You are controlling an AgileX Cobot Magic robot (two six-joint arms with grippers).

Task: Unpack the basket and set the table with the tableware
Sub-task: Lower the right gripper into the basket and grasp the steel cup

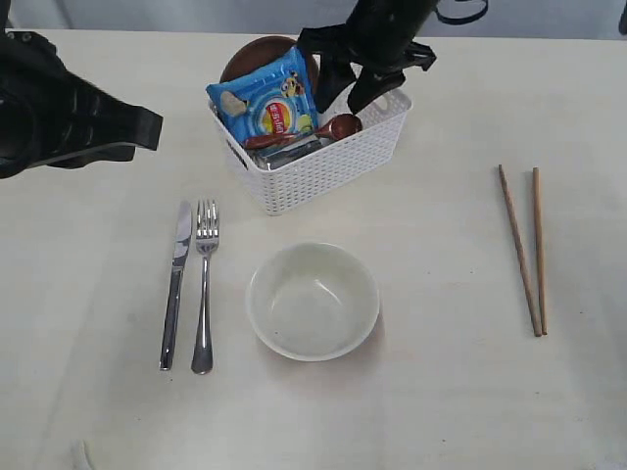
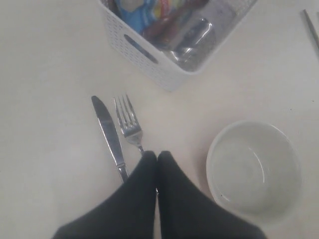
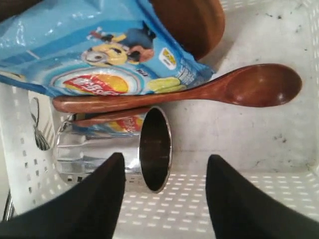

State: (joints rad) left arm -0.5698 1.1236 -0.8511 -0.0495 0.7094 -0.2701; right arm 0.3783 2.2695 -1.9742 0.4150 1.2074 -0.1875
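Observation:
The white basket [image 1: 328, 164] stands at the back middle of the table [image 1: 441, 392]. Inside it lie a shiny steel mug [image 3: 94, 149] on its side, a reddish-brown wooden spoon [image 3: 199, 90] and a brown plate [image 3: 192, 20] leaning behind a blue snack bag [image 3: 94, 45]. My right gripper [image 3: 165, 159] hangs open over the basket, its fingers on either side of the mug's mouth without touching it. A knife [image 1: 176, 284], a fork [image 1: 204, 284], a cream bowl [image 1: 312, 301] and two chopsticks [image 1: 529, 250] lie on the table. My left gripper [image 2: 157, 155] is shut and empty above the fork's handle.
The left arm [image 1: 69, 113] hovers over the table's left side. The blue snack bag [image 1: 266, 103] covers much of the basket's contents. The basket's lattice wall [image 3: 224, 199] runs close under the right fingertips.

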